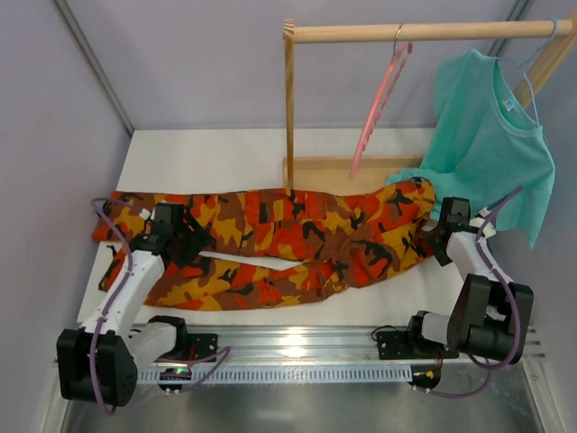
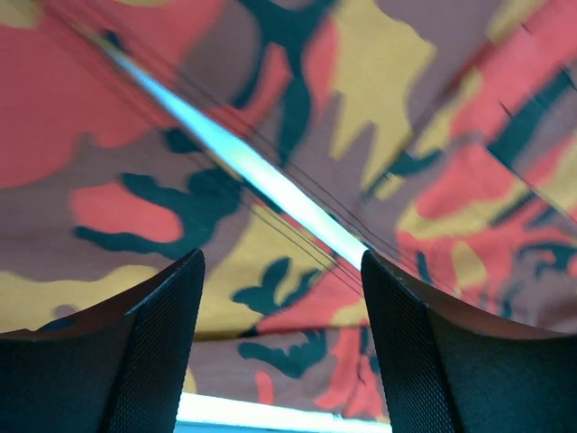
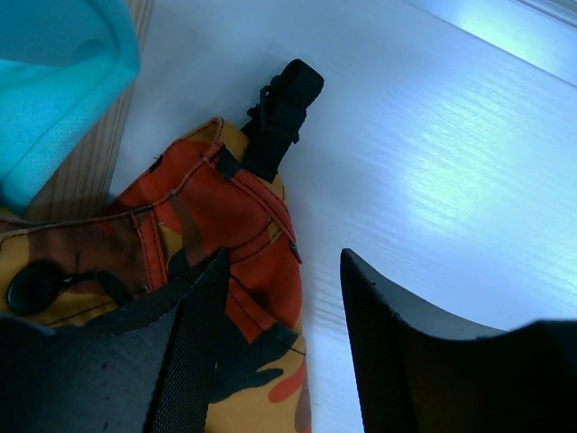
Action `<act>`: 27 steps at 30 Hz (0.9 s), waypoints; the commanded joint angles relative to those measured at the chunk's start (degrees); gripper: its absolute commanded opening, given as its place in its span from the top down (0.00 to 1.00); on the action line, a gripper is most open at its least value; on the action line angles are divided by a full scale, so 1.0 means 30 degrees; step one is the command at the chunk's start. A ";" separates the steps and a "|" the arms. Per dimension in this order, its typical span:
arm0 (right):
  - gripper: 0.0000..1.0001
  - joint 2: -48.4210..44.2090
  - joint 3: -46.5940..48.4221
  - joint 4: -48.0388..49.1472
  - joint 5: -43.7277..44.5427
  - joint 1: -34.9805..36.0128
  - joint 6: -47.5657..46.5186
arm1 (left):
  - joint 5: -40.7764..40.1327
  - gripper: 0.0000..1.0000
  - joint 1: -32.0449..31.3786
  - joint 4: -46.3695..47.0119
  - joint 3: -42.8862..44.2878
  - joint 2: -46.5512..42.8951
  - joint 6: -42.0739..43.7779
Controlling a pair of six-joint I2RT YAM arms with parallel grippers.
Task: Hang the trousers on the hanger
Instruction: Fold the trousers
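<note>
The camouflage trousers [image 1: 297, 239] lie flat across the table, legs to the left and waist to the right. My left gripper [image 1: 187, 237] hovers over the legs near their left end. In the left wrist view it [image 2: 281, 262] is open just above the cloth [image 2: 297, 135], with the bright gap between the two legs [image 2: 243, 167] running under it. My right gripper [image 1: 442, 236] is at the waistband. It [image 3: 284, 262] is open, one finger over the waistband edge [image 3: 252, 225] and the other over bare table. The pink hanger [image 1: 379, 99] hangs empty on the wooden rail.
A wooden rack, made of a post [image 1: 289, 108], a top rail [image 1: 424, 32] and a base [image 1: 325, 171], stands behind the trousers. A teal T-shirt [image 1: 491, 135] on a light-blue hanger hangs at the rail's right end, close above the right gripper. A black strap [image 3: 281, 108] sticks out from the waistband.
</note>
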 commanded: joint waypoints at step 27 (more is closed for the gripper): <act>0.96 0.1067 0.2602 0.0030 0.2014 -0.0140 -0.1712 | -0.4361 0.56 0.8526 -0.2403 0.0622 0.8851 -0.2814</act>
